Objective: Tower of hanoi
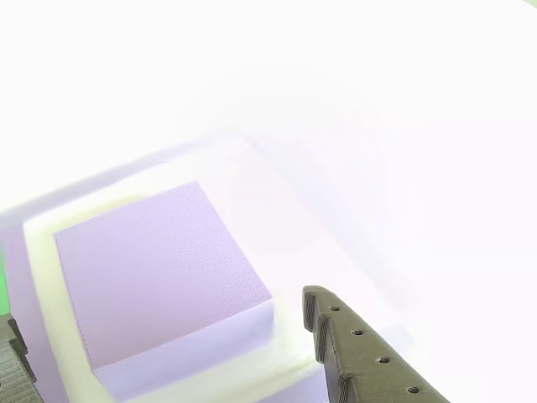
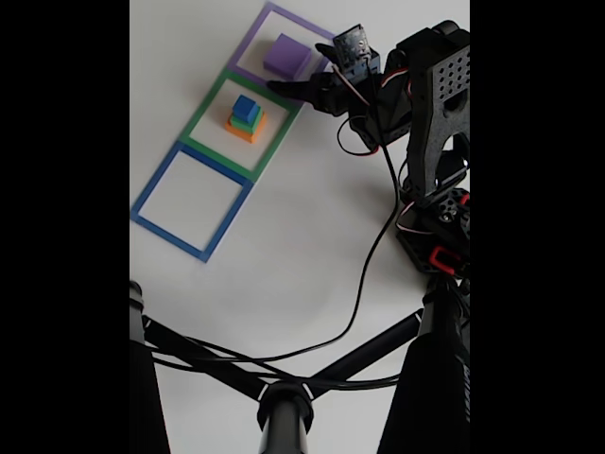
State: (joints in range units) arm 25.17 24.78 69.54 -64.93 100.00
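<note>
Purple slab sits flat inside the purple square outline, top of the fixed view. Nothing stacked on it. Rest of the set is one square down, inside the green outline: orange block at the bottom, a thin green piece on it, blue cube on top. Stack looks slightly twisted, with the layers not squared to each other. Blue outline comes next in the row, lower left.

Arm comes in from the right side of the fixed view. Gripper is low, tip just beside the lower right edge of the slab, near the border between the purple and green squares. Can't tell from that view whether it touches the slab.

Other view is badly overexposed. It shows the slab close up, washed to pale lilac, with one dark ridged finger at its lower right and a sliver of a second dark part at the left edge. Slab lies between them, so the pincer reads as spread wide around it, not clamped. Contact with either side isn't clear.

White table carries a black cable running down from the arm.
</note>
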